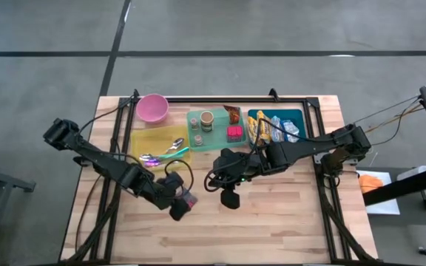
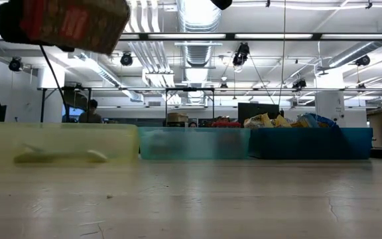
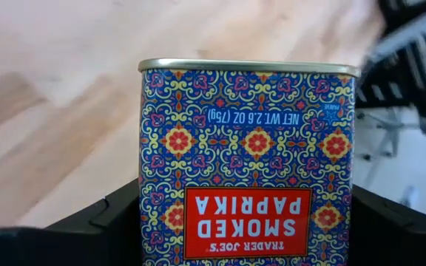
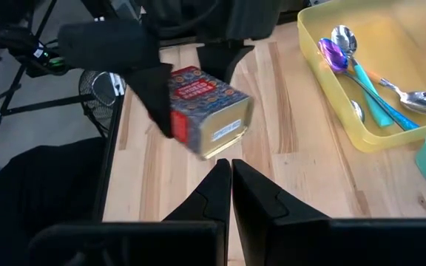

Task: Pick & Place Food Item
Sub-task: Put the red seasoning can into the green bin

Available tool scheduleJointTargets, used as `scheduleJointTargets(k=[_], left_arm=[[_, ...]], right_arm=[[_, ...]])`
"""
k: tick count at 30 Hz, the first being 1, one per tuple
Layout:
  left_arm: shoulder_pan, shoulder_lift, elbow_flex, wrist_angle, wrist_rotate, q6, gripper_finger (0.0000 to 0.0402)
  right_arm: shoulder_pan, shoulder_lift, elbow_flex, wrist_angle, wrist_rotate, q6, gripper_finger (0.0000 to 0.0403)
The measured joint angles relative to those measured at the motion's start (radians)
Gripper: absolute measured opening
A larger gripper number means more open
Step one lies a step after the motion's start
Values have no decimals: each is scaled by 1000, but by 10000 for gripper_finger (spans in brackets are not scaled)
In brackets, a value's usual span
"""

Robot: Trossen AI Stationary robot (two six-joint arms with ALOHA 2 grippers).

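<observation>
paprika tin [image 3: 246, 159]: picked, clamped in left gripper [image 1: 180, 205] and held clear above the desk [image 1: 287, 222], well apart from the trays [image 1: 157, 144]; placing left to do; right gripper [image 4: 231, 181] closed, empty, hovering alongside.

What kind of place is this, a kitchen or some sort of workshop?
Probably a robotics lab or workshop, not a kitchen. The low view shows exposed ceiling ducts and strip lights over an open hall, and the wooden table carries sorted plastic bins between two robot arms.
</observation>
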State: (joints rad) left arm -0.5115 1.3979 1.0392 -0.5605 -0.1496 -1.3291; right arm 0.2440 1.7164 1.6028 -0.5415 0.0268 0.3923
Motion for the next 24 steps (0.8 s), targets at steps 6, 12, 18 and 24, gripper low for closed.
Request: scheduleJointTargets(k=[6, 12, 18, 24], left_arm=[[17, -2, 4, 79, 38, 62, 313], [27, -9, 28, 78, 45, 77, 313], [55, -38, 27, 68, 69, 77, 313], [63, -59, 27, 43, 75, 77, 313]], right_arm=[[0, 0, 0, 0, 0, 0, 13], [0, 0, 0, 0, 0, 0, 13], [0, 0, 0, 18, 0, -9, 13], [4, 0, 0, 46, -20, -3, 13]])
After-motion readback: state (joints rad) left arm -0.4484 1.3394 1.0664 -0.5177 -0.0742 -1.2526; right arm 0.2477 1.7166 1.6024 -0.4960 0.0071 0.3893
